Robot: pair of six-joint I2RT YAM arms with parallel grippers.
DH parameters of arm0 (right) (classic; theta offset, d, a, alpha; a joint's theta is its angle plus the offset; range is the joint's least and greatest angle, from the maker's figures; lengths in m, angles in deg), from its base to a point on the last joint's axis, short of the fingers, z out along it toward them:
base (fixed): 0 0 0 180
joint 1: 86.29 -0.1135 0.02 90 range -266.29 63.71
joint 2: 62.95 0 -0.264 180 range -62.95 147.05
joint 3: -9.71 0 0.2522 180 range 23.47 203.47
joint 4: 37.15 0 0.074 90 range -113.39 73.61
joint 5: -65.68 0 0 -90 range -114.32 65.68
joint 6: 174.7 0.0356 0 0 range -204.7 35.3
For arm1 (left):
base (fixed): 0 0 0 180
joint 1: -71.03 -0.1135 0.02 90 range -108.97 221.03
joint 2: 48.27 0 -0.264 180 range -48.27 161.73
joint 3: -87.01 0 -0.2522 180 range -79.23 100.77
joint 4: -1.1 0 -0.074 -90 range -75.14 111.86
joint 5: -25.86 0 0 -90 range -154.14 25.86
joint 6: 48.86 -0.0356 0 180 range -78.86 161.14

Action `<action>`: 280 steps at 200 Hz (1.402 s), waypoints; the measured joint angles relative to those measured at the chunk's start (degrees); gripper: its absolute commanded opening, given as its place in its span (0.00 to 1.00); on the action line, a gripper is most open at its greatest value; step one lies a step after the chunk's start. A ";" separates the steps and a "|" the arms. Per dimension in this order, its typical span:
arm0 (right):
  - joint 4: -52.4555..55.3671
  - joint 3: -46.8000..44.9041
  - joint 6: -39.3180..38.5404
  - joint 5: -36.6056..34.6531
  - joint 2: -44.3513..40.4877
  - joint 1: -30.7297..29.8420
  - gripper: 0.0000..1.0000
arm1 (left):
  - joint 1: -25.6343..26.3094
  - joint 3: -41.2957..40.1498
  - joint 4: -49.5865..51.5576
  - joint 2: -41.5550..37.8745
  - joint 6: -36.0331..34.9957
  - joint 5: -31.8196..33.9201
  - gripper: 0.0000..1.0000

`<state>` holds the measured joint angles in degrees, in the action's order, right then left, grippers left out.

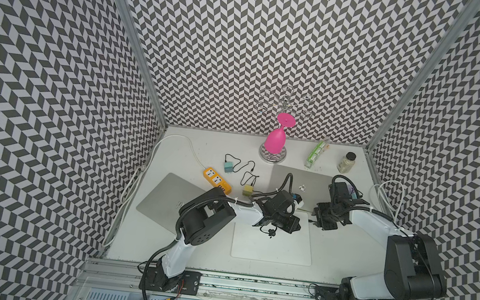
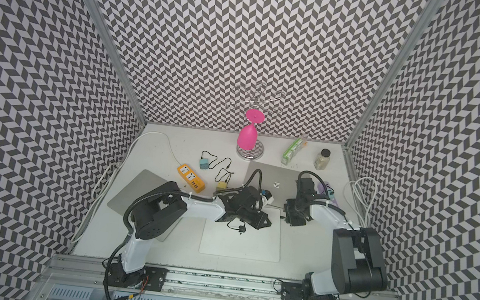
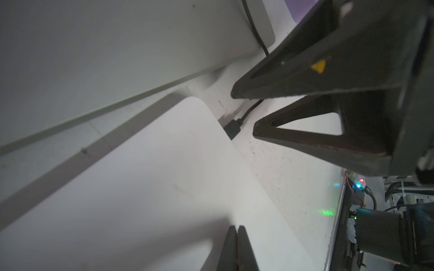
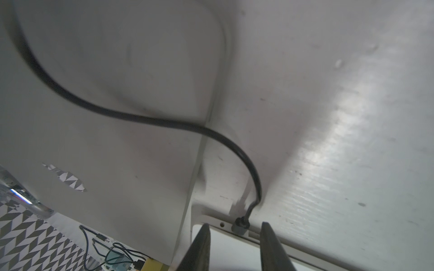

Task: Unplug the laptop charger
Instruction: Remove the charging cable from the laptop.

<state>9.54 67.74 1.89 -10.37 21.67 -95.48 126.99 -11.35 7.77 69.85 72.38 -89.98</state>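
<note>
Black plug (image 4: 240, 226) sits in the right edge of the white laptop (image 1: 272, 243), near its far corner; its cable (image 4: 141, 119) trails over the silver laptop (image 1: 300, 179). Your right gripper (image 4: 234, 224) straddles the plug, jaws apart and not yet touching it. Your left gripper (image 3: 237, 246) is closed and empty, tips seemingly on the lid. Close off-centre and you may nip the cable or slip off. Pull askew and the laptop may slide. Only the right wrist view shows the gaps beside the plug. In both top views the gripper all but hides it.
</note>
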 measured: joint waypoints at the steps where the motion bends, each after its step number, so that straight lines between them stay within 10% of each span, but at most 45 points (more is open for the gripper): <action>1: -0.04 0.00 0.02 0.02 0.02 -0.02 0.34 | 0.00 0.09 0.00 0.04 0.00 -0.07 0.00; 280: 1.29 1.97 3.06 0.70 4.59 -2.08 0.22 | -0.76 4.04 -1.01 3.80 2.49 -3.13 0.00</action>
<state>10.83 69.71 4.95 -9.67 26.26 -97.56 126.23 -7.31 6.77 73.65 74.88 -93.11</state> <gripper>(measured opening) 0.234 0.048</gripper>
